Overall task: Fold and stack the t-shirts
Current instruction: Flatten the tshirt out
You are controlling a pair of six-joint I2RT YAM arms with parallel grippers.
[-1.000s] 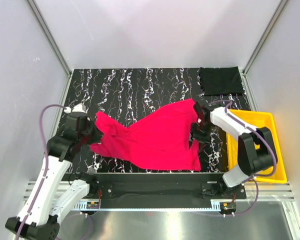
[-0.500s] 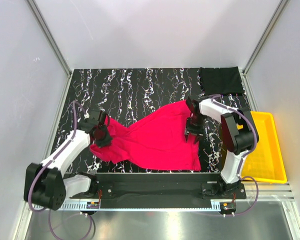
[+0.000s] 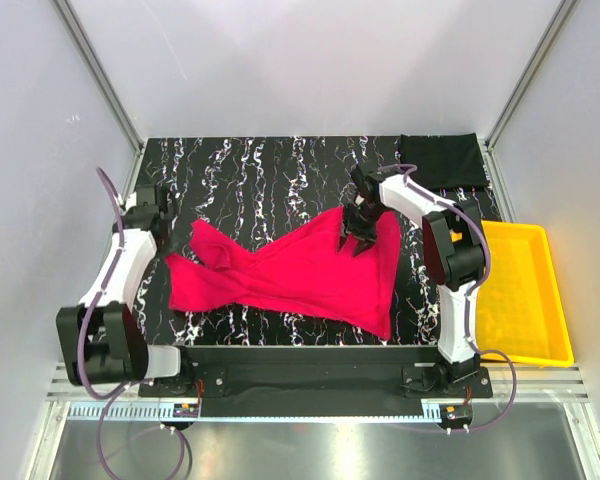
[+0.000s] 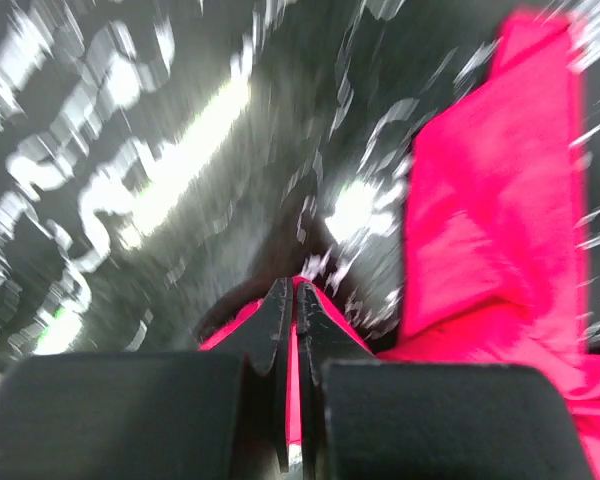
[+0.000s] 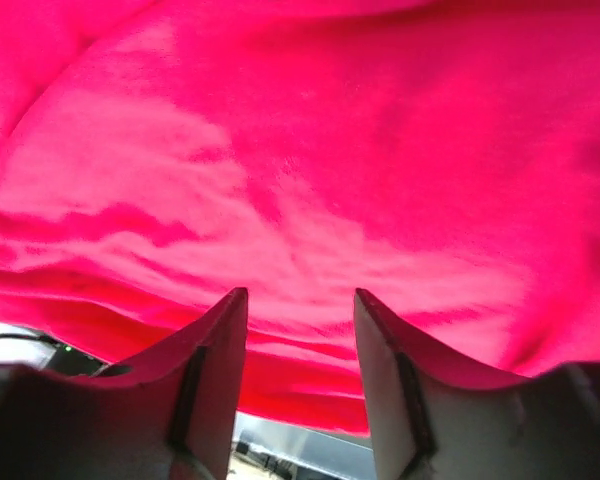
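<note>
Top external: red t-shirt (image 3: 290,275) spread slantwise on the tabletop (image 3: 250,175)
Its long axis runs from the near-left, where the left gripper (image 4: 292,288) is pinched shut on an edge, to the right gripper (image 5: 300,305), jaws parted over cloth. A black t-shirt (image 3: 440,160) lies in the far-right corner.

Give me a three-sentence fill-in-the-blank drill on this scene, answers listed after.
The left tool is ___ on the red t-shirt.
The black t-shirt lies at the far ___ corner of the table.
The tray beside the table is ___.
Missing words: shut; right; yellow.
</note>
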